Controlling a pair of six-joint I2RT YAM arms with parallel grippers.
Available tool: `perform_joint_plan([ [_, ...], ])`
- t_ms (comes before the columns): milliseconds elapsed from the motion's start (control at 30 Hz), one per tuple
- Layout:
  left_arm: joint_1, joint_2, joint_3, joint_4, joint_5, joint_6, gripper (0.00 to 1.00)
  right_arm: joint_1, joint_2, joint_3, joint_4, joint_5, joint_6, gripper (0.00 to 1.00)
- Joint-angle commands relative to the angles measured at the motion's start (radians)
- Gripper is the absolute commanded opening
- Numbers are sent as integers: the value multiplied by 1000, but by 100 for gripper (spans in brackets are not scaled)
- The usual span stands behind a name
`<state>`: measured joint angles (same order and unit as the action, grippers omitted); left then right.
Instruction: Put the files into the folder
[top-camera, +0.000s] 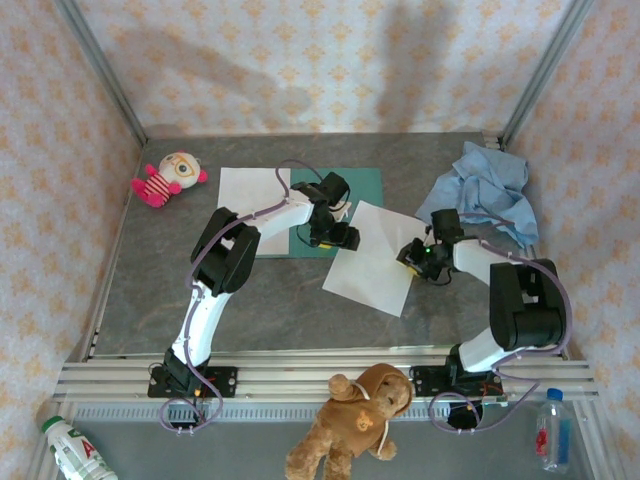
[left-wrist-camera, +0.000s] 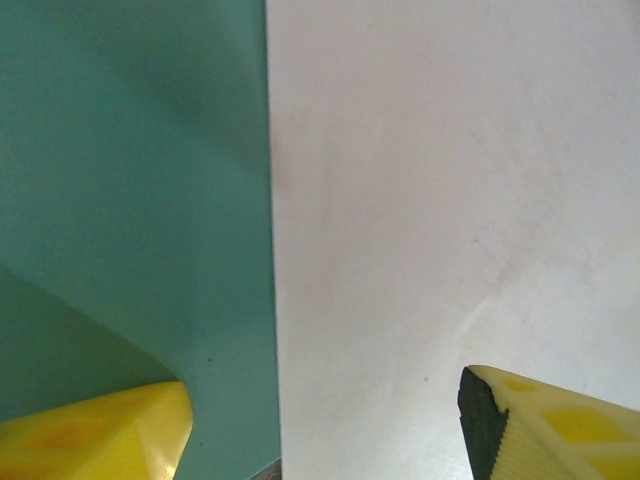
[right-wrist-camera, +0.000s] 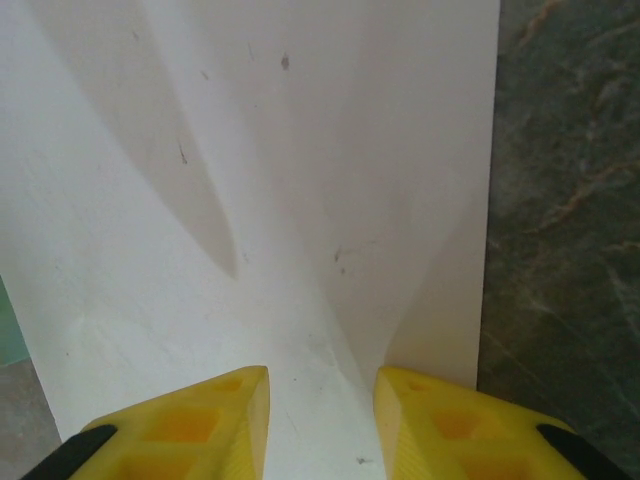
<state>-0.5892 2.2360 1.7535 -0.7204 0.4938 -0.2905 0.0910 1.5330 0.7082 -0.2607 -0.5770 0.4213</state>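
Left end effector (left-wrist-camera: 325, 420) spread wide where the tilted plain white paper sheet (top-camera: 372, 262) meets the thin teal-green card folder (top-camera: 365, 185) at upper centre, my right end effector (right-wrist-camera: 320, 400) half-closed at that sheet's edge, grip unclear; the second white sheet (top-camera: 250, 200) lies on the left half of the open folder, so I judge only that one filed.

You had no word or number you could read. The white bottle (top-camera: 72, 450) at the near left corner wore a label with a red mark, possibly a letter, too small to tell. The clear bottle (top-camera: 553, 432) had a blue band, equally illegible.
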Motion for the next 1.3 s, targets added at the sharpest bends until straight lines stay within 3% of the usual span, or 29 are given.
perform_joint_plan([
  [0,3,17,-23,18,-7,-6,76,21,38,-16,22,16,25,35],
  [467,1,21,-43,25,-15,-7,81,79,76,14,60,13,68,34],
  [533,0,22,-40,23,-18,-6,89,86,79,17,68,9,75,34],
  [1267,-16,45,-19,-14,-69,13,90,108,100,39,138,-24,148,33],
])
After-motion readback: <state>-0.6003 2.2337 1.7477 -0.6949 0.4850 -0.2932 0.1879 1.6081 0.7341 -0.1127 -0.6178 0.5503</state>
